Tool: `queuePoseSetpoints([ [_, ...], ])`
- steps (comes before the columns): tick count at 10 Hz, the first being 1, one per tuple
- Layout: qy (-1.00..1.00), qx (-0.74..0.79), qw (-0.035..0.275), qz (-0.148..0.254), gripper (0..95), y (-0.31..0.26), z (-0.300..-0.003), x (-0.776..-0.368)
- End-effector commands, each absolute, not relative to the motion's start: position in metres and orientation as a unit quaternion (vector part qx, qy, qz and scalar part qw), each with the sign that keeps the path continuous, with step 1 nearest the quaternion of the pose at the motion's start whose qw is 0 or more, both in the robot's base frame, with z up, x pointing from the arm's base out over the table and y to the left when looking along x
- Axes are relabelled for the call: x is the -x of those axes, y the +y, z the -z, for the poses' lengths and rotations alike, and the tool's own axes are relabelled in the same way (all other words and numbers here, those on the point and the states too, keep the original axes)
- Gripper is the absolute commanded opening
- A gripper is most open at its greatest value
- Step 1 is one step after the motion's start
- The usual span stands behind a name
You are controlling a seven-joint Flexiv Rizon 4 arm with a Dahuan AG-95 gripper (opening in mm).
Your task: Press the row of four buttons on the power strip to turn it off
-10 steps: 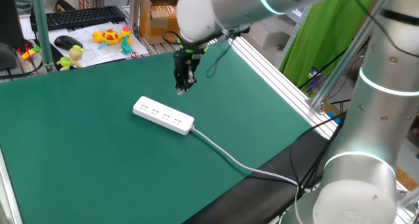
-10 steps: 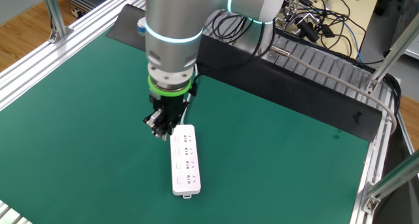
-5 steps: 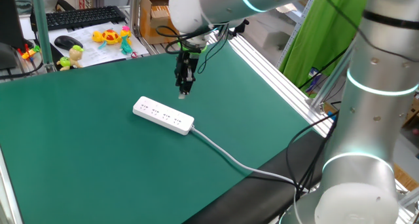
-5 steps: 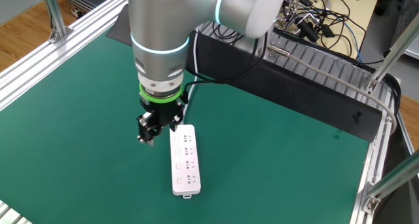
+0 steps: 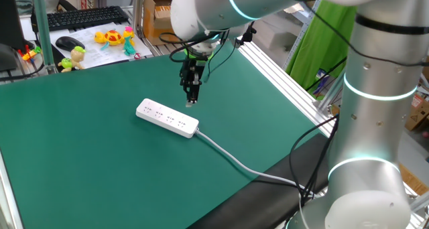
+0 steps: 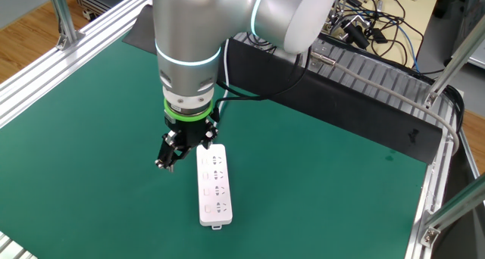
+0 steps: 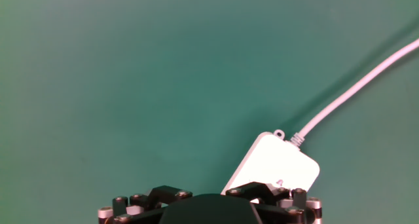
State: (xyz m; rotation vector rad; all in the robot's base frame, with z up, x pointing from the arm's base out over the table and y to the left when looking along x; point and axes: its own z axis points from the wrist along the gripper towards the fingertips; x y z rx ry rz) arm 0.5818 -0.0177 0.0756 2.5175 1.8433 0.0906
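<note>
The power strip [image 5: 167, 117] lies flat on the green mat, a long white bar with its thick cable [image 5: 234, 162] running off toward the table edge. From the other side the power strip [image 6: 212, 185] shows the row of four buttons [image 6: 204, 185] only as faint white squares along its top. My gripper [image 6: 183, 154] hangs above the mat beside the strip's cable end, fingers spread apart and holding nothing. In one fixed view the gripper [image 5: 192, 99] is seen edge-on behind the strip. The hand view shows the strip's cable end [image 7: 275, 165]; the fingertips are along the bottom of the frame.
A black keyboard [image 5: 84, 18], mouse [image 5: 67, 43], small toys [image 5: 114, 38] and a cardboard box [image 5: 164, 18] sit beyond the mat's far edge. Aluminium rails [image 6: 45, 70] border the mat, and a tangle of wires [image 6: 371, 24] lies behind it.
The fingers have spread from nearly together to wide apart. The hand has shifted slightly sideways near the strip's cable end. The strip has not moved.
</note>
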Motion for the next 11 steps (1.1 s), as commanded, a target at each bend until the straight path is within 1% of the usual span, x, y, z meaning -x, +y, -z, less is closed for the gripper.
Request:
queuePoseSetpoints([
  [1, 0.599, -0.8, 0.009, -0.029, 95.0, -0.0178, -0.0754, -0.583],
  [11, 0.613, -0.789, 0.005, -0.031, 95.0, -0.0186, -0.0691, -0.5821],
])
